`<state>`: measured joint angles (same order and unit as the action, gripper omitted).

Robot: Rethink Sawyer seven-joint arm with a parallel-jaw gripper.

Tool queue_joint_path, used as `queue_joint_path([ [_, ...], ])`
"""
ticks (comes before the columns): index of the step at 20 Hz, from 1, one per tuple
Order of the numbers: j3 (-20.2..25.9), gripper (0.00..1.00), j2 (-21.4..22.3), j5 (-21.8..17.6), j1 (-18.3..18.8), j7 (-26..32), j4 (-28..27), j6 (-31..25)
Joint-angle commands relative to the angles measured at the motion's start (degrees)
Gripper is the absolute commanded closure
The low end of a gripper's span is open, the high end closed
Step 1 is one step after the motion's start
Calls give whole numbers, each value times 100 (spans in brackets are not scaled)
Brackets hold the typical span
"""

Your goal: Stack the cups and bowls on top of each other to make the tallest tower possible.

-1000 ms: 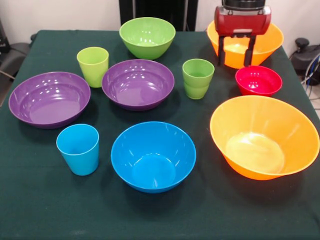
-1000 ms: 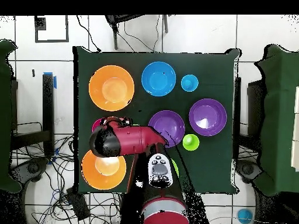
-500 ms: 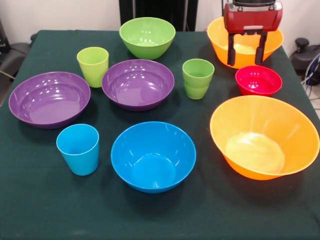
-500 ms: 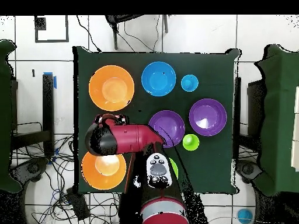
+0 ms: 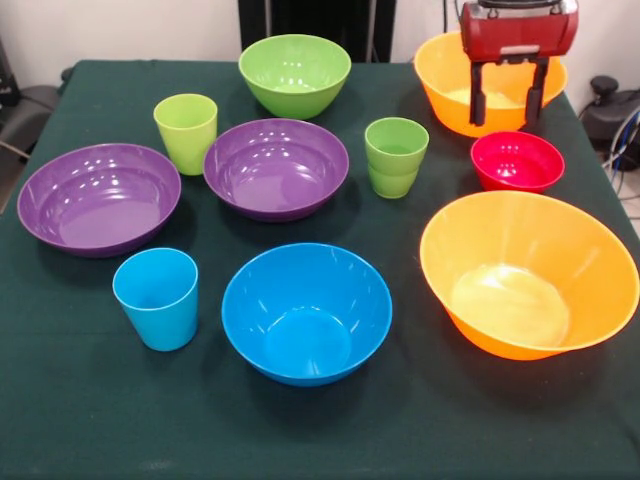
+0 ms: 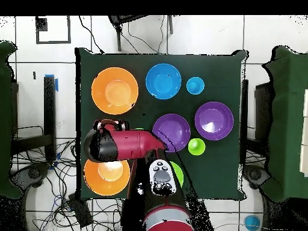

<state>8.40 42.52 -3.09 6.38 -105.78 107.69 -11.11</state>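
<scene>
The gripper (image 5: 508,107) hangs with jaws spread wide and empty over the small red bowl at the far right of the table (image 5: 80,400). The far orange bowl sits just beyond; nothing is stacked yet.

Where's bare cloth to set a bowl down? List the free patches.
Widest: the near strip in front of the sky blue cup, blue bowl and near orange bowl. Also the far corner beside the yellow-green cup. Crowded: between ridged green cup, red bowl and the gripper.
</scene>
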Motion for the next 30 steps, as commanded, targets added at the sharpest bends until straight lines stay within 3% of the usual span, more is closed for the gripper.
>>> queue_joint_path([
  [1,516,0,429,476,-327,-1226,792,-405],
  [10,138,0,715,1064,-1085,-1637,771,-579],
  [18,-209,0,-217,1176,-1447,-1801,330,107],
  [30,-1344,0,-918,898,-1961,-1643,-200,-245],
])
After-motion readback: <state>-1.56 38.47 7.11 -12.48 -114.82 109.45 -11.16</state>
